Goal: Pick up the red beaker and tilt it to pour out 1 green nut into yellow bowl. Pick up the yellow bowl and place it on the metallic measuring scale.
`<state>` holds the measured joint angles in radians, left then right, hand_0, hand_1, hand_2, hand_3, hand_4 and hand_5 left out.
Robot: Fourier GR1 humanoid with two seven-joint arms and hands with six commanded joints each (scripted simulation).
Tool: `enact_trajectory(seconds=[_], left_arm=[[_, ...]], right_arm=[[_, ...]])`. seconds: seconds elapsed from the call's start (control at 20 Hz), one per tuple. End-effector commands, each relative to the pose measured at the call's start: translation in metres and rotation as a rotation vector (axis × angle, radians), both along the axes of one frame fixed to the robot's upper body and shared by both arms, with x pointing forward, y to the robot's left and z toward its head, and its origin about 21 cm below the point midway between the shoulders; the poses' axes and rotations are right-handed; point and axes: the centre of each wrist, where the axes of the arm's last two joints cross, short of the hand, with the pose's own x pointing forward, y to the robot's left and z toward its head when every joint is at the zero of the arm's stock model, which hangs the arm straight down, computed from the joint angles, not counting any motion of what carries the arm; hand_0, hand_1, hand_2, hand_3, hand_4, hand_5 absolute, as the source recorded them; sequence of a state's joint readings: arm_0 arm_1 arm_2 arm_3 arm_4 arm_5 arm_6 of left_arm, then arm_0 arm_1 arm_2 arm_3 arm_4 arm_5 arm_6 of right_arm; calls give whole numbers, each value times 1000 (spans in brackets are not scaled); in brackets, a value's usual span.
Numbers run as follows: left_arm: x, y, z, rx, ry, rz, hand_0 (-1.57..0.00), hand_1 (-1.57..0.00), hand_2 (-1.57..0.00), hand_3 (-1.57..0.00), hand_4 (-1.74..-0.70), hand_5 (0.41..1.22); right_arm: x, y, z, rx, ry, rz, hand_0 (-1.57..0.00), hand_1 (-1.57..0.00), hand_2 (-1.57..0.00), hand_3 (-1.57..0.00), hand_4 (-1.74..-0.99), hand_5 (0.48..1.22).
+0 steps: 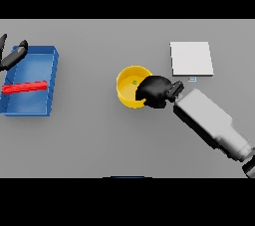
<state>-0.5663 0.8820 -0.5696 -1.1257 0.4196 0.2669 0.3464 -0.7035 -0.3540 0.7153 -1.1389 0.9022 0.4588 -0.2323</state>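
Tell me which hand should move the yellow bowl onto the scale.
Right. The right hand is already at the yellow bowl, fingers curled over its rim, with the metallic scale close by on that side. The left hand is far off by the blue bin.

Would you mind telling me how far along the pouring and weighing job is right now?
The pour looks done: a green nut lies in the yellow bowl. In hand: the right hand is curled over the bowl's rim. Left: the bowl sits on the table, not on the metallic scale. The left hand is at the blue bin.
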Motion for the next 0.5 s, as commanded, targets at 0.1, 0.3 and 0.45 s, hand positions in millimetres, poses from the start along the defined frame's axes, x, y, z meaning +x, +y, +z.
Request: enact_trajectory(seconds=[0.1, 0.3, 0.45], left_arm=[[-1, -2, 0, -7, 7, -2, 1, 1, 1, 1, -717, 695], [-4, -5, -6, -13, 11, -9, 1, 1, 1, 1, -724, 693], [0, -4, -4, -3, 9, -11, 1, 1, 1, 1, -722, 688]], right_arm=[[-1, -3, 6, 22, -2, -18, -1535, -1532, -1327, -1323, -1727, 1211], [3, -12, 31, 44, -10, -48, -1556, -1555, -1389, -1284, -1735, 1217], [4, -22, 55, 66, -44, -62, -1563, -1563, -1432, -1208, -1738, 1219]])
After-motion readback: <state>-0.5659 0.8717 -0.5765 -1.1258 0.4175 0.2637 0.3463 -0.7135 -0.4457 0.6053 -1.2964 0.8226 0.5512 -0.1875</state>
